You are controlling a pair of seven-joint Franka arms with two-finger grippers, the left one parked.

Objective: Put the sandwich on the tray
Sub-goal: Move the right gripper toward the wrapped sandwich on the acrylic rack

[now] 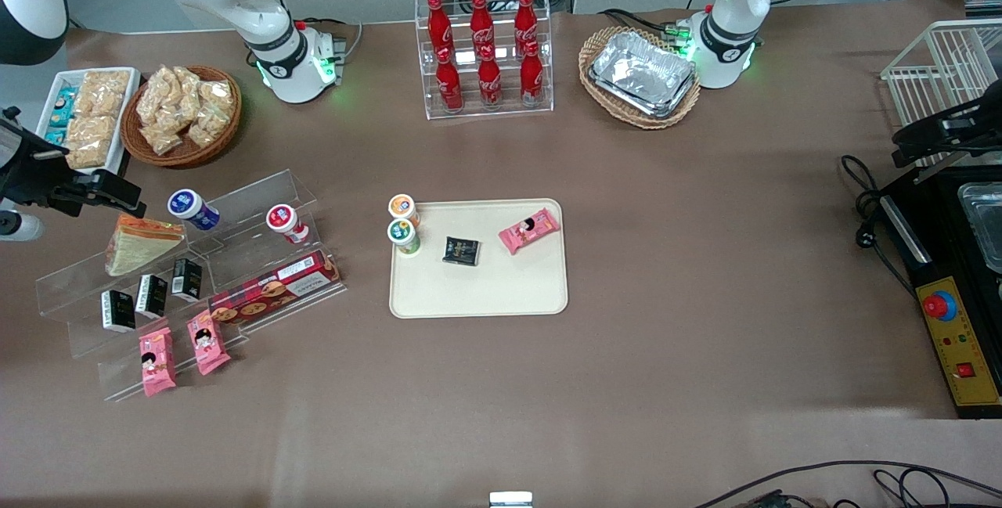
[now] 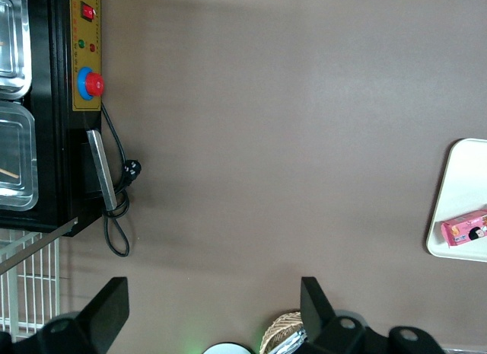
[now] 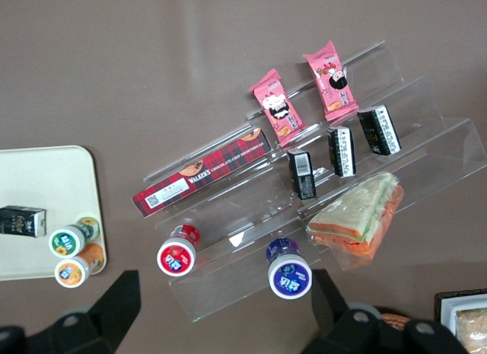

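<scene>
In the front view, the sandwich [image 1: 142,243] lies on the top step of a clear acrylic stand [image 1: 235,203] toward the working arm's end of the table, well apart from the tray [image 1: 479,293]. The gripper [image 1: 117,193] hangs high above the sandwich, and its fingers are spread with nothing between them. On the same step stands a blue-capped cup [image 1: 190,207], and on the step below a red-capped cup [image 1: 286,222]. The lower steps hold three small black cartons [image 1: 151,294], a red tartan biscuit box [image 1: 274,289] and two pink snack packets [image 1: 182,351]. The tray holds an orange-lidded cup [image 1: 402,208], a green-lidded cup [image 1: 402,235], a black packet [image 1: 461,250] and one pink packet [image 1: 529,230]. A wicker basket [image 1: 640,77] holds foil trays, another basket [image 1: 184,114] holds bagged snacks, and a white dish [image 1: 86,115] beside it holds more snacks. A clear rack [image 1: 484,54] holds six red bottles.

In the left wrist view, only a corner of the tray [image 2: 459,188] with the pink packet [image 2: 466,228] shows.

In the right wrist view, the sandwich [image 3: 359,216] rests on the stand [image 3: 426,141] near the blue-capped cup [image 3: 288,268], and the two fingers [image 3: 114,301] are wide apart above the stand.
</scene>
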